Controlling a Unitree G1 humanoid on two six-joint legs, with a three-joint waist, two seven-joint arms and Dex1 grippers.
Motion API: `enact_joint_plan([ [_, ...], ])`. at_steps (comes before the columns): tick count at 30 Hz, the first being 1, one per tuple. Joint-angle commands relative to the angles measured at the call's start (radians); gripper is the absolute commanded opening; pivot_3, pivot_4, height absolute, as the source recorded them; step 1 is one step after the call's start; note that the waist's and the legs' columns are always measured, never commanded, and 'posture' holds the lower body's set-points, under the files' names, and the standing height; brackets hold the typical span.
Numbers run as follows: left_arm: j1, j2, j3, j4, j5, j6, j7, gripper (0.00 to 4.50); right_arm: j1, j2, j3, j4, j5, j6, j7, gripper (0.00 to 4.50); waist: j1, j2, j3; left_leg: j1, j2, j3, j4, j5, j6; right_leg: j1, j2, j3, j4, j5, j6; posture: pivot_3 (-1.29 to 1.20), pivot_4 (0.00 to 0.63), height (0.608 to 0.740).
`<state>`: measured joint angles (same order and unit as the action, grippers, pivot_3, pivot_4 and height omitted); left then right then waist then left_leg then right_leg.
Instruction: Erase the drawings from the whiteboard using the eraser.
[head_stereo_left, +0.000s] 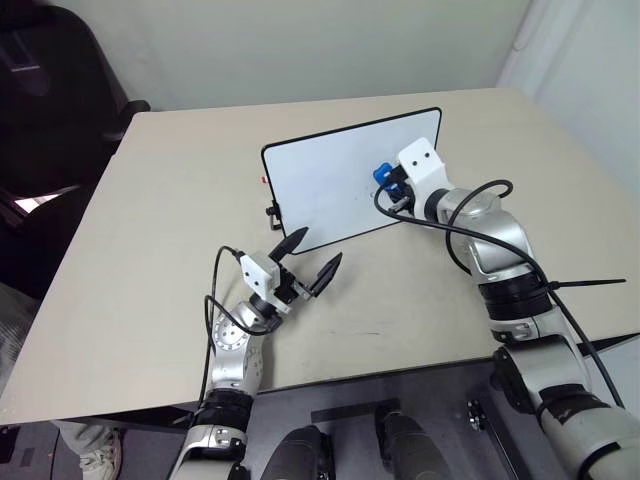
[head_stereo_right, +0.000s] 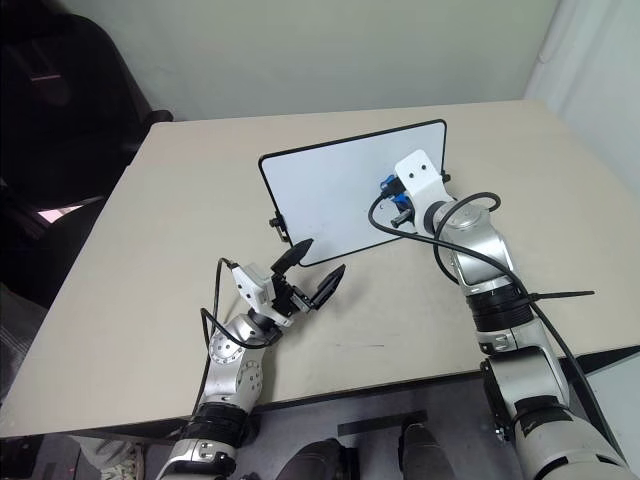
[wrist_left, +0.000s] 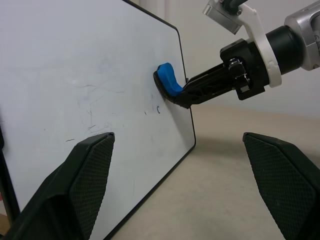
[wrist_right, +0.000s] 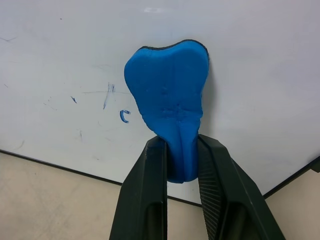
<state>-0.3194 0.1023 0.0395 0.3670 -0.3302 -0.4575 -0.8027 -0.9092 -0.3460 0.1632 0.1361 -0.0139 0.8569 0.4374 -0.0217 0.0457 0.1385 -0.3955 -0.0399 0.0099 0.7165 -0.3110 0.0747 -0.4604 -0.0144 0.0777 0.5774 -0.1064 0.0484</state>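
The whiteboard (head_stereo_left: 325, 185) stands propped upright at the middle of the table, its white face toward me. My right gripper (head_stereo_left: 390, 185) is shut on the blue eraser (head_stereo_left: 381, 174), which presses flat against the board's face near its right edge (wrist_right: 167, 95). Beside the eraser is what shows of the drawings (wrist_right: 124, 116): a small blue curl with a few faint strokes and smears, also visible in the left wrist view (wrist_left: 158, 109). My left gripper (head_stereo_left: 312, 258) is open and holds nothing, hanging in front of the board's lower edge and apart from it.
The tan table (head_stereo_left: 150, 250) has bare surface to the left, in front and to the right of the board. A black clip foot (head_stereo_left: 273, 212) sticks out at the board's lower left. A dark chair (head_stereo_left: 45, 100) stands beyond the table's left edge.
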Motion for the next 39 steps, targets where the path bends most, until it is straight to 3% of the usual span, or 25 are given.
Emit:
enact_joint_plan([
  [1,0.004,-0.012,-0.008,0.008,-0.006,-0.018,-0.003,4.50,-0.003,0.010,-0.017,-0.013,0.000,-0.021,-0.018,0.78,0.000,0.000,0.000,0.000,0.000,0.000,0.000,0.000,0.000,0.000,0.000,0.000,0.000,0.000,0.000,0.00,0.150,0.726],
  [11,0.010,-0.008,-0.006,-0.003,-0.008,-0.015,-0.003,4.50,0.063,0.020,0.078,-0.048,-0.003,0.029,0.043,0.78,0.000,0.000,0.000,0.000,0.000,0.000,0.000,0.000,0.000,0.000,0.000,0.000,0.000,0.000,0.000,0.00,0.150,0.726],
  [25,-0.003,-0.012,-0.004,0.022,-0.005,-0.019,-0.004,4.50,-0.035,0.026,-0.037,-0.052,0.025,-0.028,0.004,0.78,0.000,0.000,0.000,-0.001,0.000,0.000,0.000,0.000,0.000,0.000,0.000,0.000,0.000,0.001,0.000,0.00,0.150,0.726],
  [39,-0.020,-0.018,-0.002,0.049,0.000,-0.031,-0.002,4.50,0.051,0.067,0.103,-0.140,0.038,0.010,0.084,0.78,0.005,0.000,0.000,-0.001,0.000,0.000,0.000,0.002,0.000,0.000,0.000,0.000,0.000,0.002,0.000,0.00,0.150,0.726],
])
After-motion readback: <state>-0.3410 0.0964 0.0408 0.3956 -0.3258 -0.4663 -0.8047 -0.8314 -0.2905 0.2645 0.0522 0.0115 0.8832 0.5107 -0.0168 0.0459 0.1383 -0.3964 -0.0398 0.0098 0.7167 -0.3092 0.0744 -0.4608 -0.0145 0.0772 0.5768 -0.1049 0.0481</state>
